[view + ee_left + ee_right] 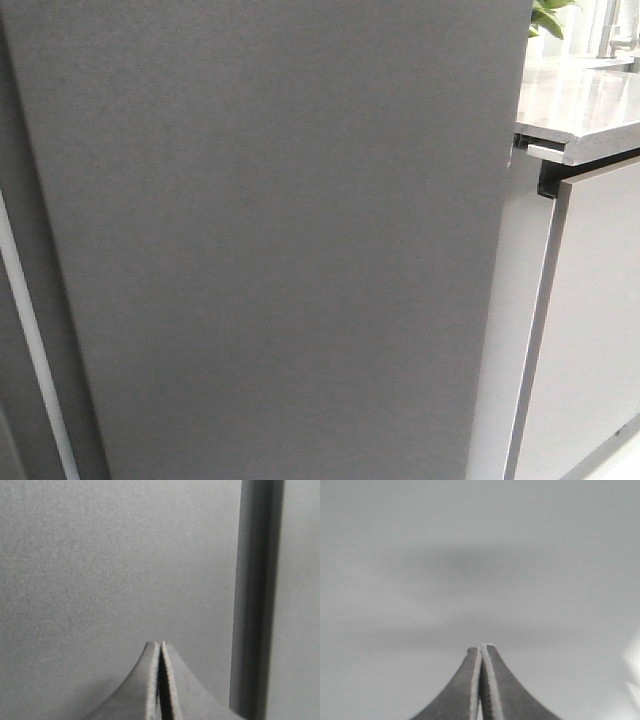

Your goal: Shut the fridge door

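Fridge door (pixel 270 240) fills most of the front view, a dark grey matte panel directly ahead; the left claw (pixel 160 647) and the right claw (pixel 481 650) each point at a plain grey surface close in front of their tips, both pinched closed and holding nothing. To the right stands a paler cabinet panel (pixel 590 330) under a stone countertop (pixel 580 105), with green leaves (pixel 548 15) far behind. A thin white strip (pixel 35 350) runs down the left edge.

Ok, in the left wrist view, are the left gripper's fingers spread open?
No. The left gripper has its fingers pressed together with only a thin dark slit between them, pointing at the fridge door.
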Motion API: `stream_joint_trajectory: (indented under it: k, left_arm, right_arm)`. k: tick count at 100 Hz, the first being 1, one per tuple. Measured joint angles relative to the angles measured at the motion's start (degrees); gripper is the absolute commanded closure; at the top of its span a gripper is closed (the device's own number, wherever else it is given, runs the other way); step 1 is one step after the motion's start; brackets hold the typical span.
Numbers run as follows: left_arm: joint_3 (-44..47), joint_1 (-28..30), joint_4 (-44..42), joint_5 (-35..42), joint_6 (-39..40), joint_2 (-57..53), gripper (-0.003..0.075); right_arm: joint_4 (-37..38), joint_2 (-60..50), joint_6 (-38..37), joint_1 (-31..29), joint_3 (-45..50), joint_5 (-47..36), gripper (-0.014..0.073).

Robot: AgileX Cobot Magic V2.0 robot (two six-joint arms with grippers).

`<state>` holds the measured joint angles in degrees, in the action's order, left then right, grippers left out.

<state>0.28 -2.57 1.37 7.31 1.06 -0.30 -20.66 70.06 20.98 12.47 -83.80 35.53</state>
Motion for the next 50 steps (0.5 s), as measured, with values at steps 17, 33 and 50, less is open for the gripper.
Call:
stream_joint_trajectory:
  k: [17, 33, 50]
  left_arm:
    - [0.00, 0.00, 0.00, 0.00, 0.00, 0.00, 0.0740]
    - [0.00, 0.00, 0.00, 0.00, 0.00, 0.00, 0.0740]
    - [0.00, 0.00, 0.00, 0.00, 0.00, 0.00, 0.0740]
  right_arm:
    - [0.13, -12.27, -0.23, -4.68, 9.69, 0.41, 0.0638]
    - [-0.11, -23.53, -2.48, -5.02, 19.54, 0.53, 0.0638]
    - [-0.45, -33.69, -4.90, -5.02, 28.38, 0.53, 0.0638]
